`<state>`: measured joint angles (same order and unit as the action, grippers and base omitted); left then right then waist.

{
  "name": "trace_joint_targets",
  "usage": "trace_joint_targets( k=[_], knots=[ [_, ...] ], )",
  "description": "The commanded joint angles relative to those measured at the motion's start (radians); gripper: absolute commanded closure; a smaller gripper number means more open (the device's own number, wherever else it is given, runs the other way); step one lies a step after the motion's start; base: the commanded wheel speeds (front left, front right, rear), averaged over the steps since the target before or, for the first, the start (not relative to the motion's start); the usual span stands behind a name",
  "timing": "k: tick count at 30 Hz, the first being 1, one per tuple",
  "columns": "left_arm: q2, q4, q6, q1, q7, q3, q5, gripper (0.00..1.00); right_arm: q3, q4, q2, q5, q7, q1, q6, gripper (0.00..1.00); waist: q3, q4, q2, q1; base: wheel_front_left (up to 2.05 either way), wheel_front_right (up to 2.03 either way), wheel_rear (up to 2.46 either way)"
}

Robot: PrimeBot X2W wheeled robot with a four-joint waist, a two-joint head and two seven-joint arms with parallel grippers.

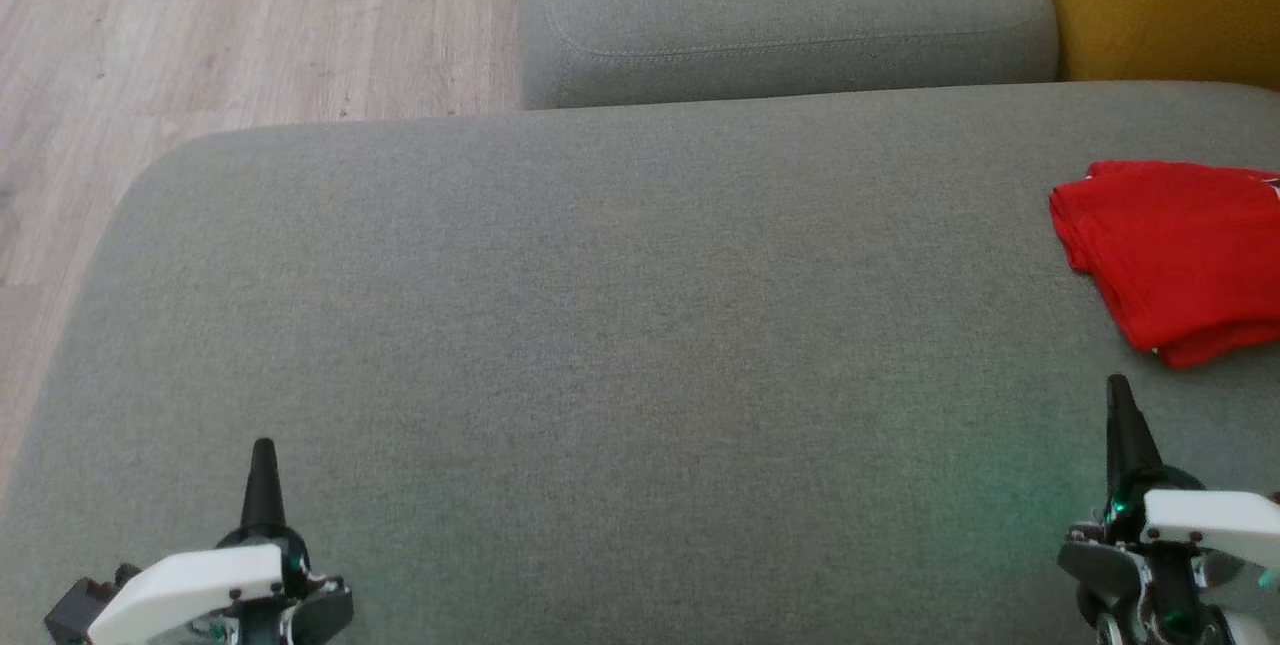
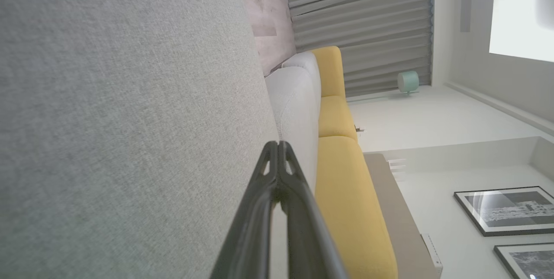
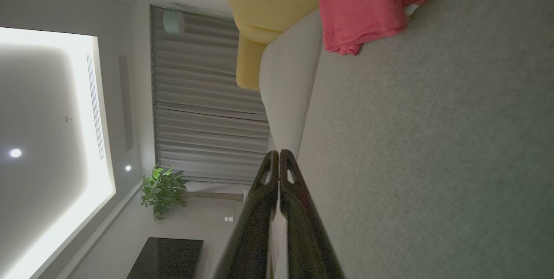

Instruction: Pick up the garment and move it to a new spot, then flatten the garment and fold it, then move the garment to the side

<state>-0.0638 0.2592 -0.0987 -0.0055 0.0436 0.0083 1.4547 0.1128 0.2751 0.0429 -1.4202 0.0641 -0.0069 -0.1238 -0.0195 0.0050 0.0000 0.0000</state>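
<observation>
Right gripper (image 1: 1120, 415) pinched closed, empty, lower right of frame; left gripper (image 1: 263, 475) same, lower left. Red garment (image 1: 1185, 255) lies folded on grey cushion (image 1: 600, 325) at right edge, near right fingertips, not touching. Judged: set-aside step looks done. Next move, if any: arms clear of garment.

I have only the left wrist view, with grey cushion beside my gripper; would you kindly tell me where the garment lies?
Observer: The red garment lies folded near the right edge of the grey cushion in the head view.
Operator: Is anything touching it?
Observer: No, the right gripper is shut and sits apart, just short of it.
Operator: How far off is mine?
Observer: The left gripper is at the head view's lower left, across the cushion from it.
</observation>
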Motion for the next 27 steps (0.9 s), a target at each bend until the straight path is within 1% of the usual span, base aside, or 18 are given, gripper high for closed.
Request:
trace_joint_targets(
  k=[1, 13, 27],
  knots=[
    [-0.01, -0.024, -0.011, -0.061, 0.007, 0.043, 0.03, 1.0, -0.012, -0.032, 0.007, -0.035, 0.013, -0.064, -0.006, 1.0, 0.002, -0.001, 0.0, 0.0, 0.0, 0.0, 0.0],
    [-0.009, -0.015, -0.031, -0.099, 0.044, 0.074, 0.174, 1.0, 0.001, -0.03, 0.007, -0.183, 0.048, -0.1, -0.007, 1.0, 0.022, -0.005, 0.0, 0.0, 0.0, 0.0, 0.0],
    [-0.005, -0.015, -0.032, -0.1, 0.049, 0.079, 0.176, 1.0, 0.001, -0.03, 0.007, -0.188, 0.049, -0.101, -0.007, 1.0, 0.023, -0.005, 0.0, 0.0, 0.0, 0.0, 0.0]
  ],
)
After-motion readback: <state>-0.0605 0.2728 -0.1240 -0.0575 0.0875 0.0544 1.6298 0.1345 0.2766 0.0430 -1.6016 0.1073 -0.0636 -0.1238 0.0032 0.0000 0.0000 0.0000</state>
